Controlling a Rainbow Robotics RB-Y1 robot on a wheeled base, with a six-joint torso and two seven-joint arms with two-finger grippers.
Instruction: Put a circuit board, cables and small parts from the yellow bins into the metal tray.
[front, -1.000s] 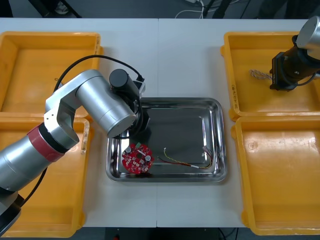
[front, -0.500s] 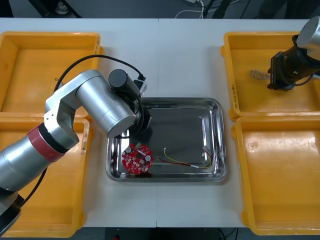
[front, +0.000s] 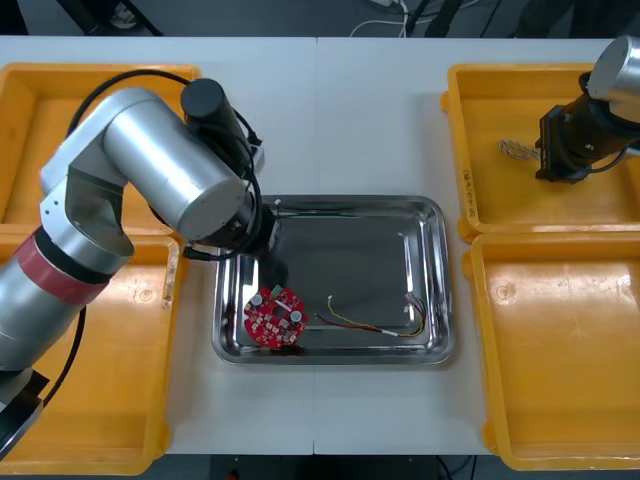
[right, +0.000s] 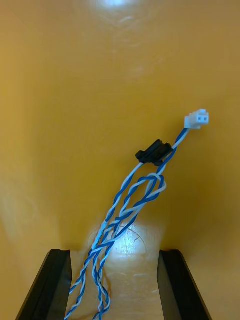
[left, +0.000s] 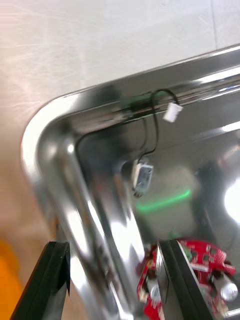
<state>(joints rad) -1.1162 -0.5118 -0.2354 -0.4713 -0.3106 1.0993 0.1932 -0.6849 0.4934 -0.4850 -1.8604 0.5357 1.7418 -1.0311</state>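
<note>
The metal tray (front: 441, 285) holds a round red circuit board (front: 273, 317) at its front left and a red and yellow cable (front: 368, 323) at its front right. In the left wrist view a black cable (left: 149, 131) with white plugs lies in the tray's corner (left: 42, 150), beyond the red board (left: 202, 262). My left gripper (left: 112, 285) hangs open above that corner, holding nothing. My right gripper (right: 114, 287) is open over the back right yellow bin (front: 480, 95), its fingers either side of a twisted blue and white cable (right: 125, 210).
The bulky left arm (front: 165, 170) covers the tray's left rear edge. Yellow bins stand at the left (front: 60, 110) and at the front right (front: 560, 350). Bare table lies behind and in front of the tray.
The left arm has lifted and swung back toward the table's left rear, away from the tray floor. The right gripper has barely shifted over its bin.
</note>
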